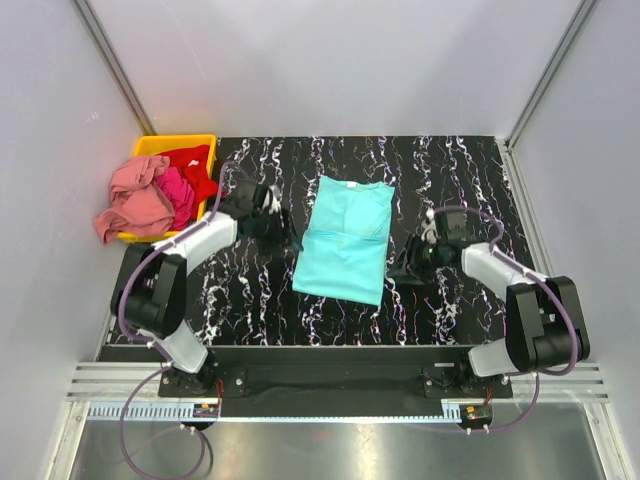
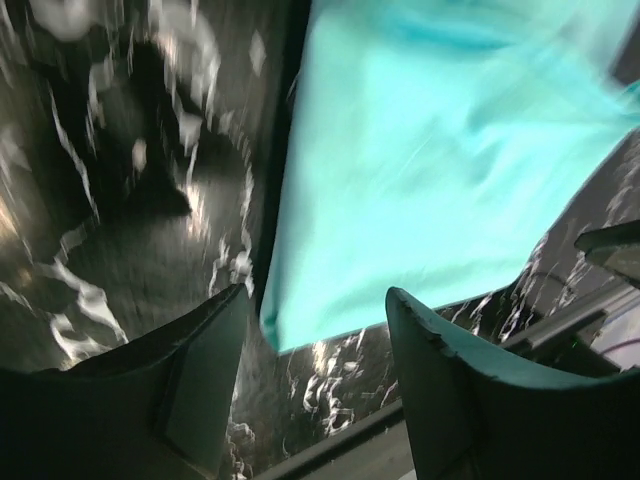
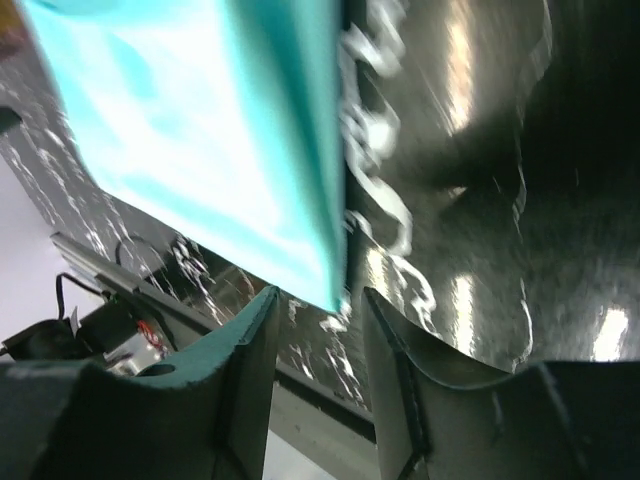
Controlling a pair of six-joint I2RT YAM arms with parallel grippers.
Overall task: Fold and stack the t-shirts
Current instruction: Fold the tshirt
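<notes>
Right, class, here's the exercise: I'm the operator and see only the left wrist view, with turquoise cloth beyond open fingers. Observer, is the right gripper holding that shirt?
Observer: No. The right gripper is open and empty, beside the turquoise shirt's right edge.
Operator: Which way does the shirt point?
Observer: It lies on the table with its collar at the far end.
Operator: Where are the other shirts?
Observer: Heaped in the yellow bin at the far left. The salmon pink shirt spills over its edge, with the magenta shirt and red shirt beside it.
</notes>
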